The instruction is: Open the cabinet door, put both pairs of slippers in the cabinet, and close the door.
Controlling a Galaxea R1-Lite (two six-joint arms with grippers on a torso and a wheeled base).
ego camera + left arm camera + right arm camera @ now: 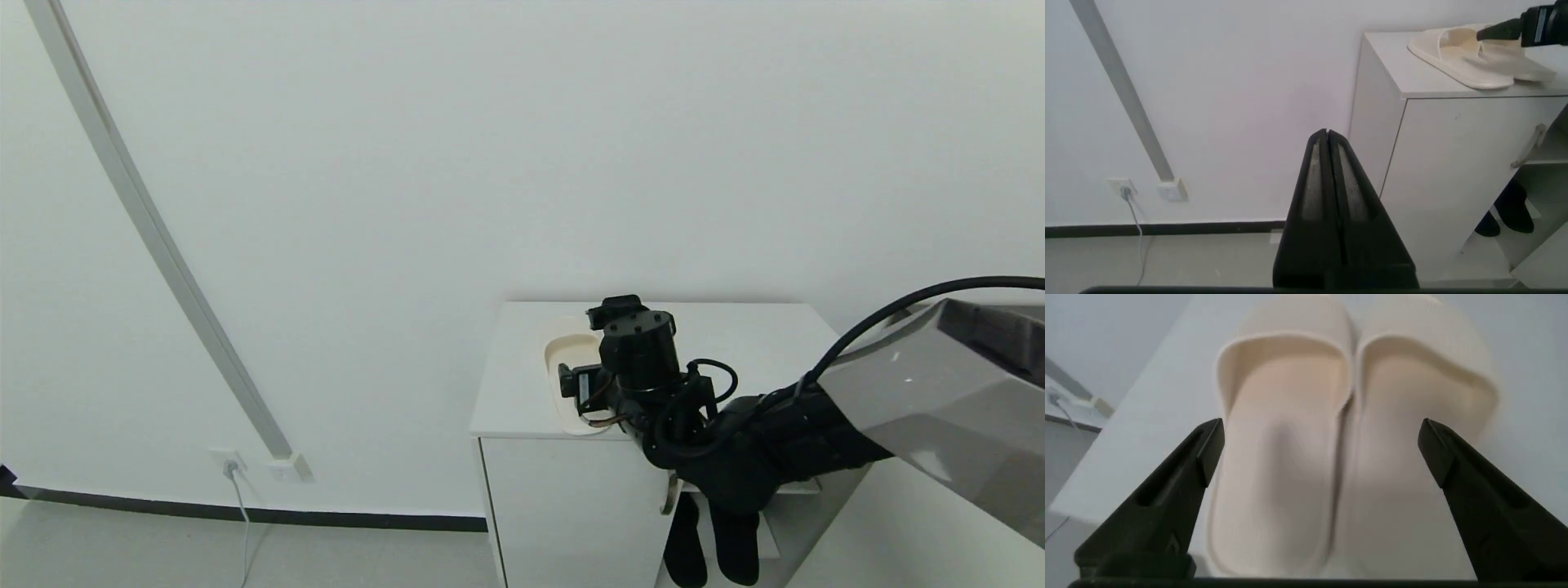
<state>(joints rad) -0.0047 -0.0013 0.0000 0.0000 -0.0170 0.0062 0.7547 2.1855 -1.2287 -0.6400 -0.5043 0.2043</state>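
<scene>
Pair of cream slippers [568, 359] [1351, 416] lies side by side, soles down, on top of white cabinet [571, 506], toward its left front edge. Right end effector [1321, 433] is open wide over the cabinet top, 1 finger [1200, 457] on each outer side of the pair, gap visible on both sides, nothing gripped. Cabinet's right side stands open; closed left panel has a handle [671, 494] at its inner edge. Pair of black slippers [710, 547] [1507, 216] is inside the open part, below a shelf [800, 488]. Left end effector [1328, 143] is closed, fingers pressed together, holding nothing, clear of the cabinet and pointing at the white wall [490, 147]. Grey conduit [147, 220] runs slanting down the wall to a box near a socket [227, 464] with 1 cable plugged in, just above the floor [163, 547]
</scene>
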